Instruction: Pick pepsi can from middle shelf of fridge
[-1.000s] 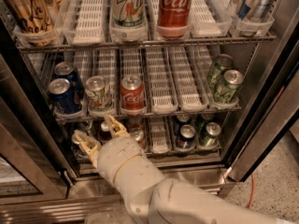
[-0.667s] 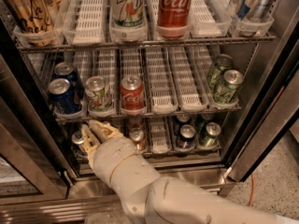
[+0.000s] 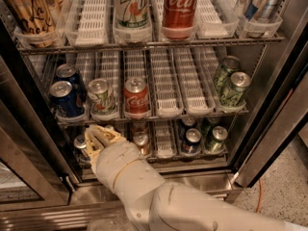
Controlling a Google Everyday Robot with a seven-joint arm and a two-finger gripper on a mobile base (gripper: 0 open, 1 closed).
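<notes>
Two dark blue pepsi cans stand one behind the other in the leftmost lane of the middle shelf (image 3: 166,88): the front one (image 3: 65,99) and the rear one (image 3: 70,74). Beside them stand a white-and-green can (image 3: 102,96) and a red Coca-Cola can (image 3: 136,96). My gripper (image 3: 96,139) is below the shelf's front rim, just under and a little right of the front pepsi can, pointing up and left into the fridge (image 3: 269,124). Its fingers look slightly apart and hold nothing. My white arm (image 3: 144,186) fills the lower middle.
Two green cans (image 3: 231,83) stand at the right end of the middle shelf. The top shelf holds a tall 7UP can (image 3: 132,6) and a tall Coca-Cola can (image 3: 179,4). The bottom shelf holds several cans (image 3: 192,138). The door frame (image 3: 29,129) stands close on the left.
My gripper has stayed in about the same place under the left lanes, and its fingers have turned and drawn closer together. The cans have not moved.
</notes>
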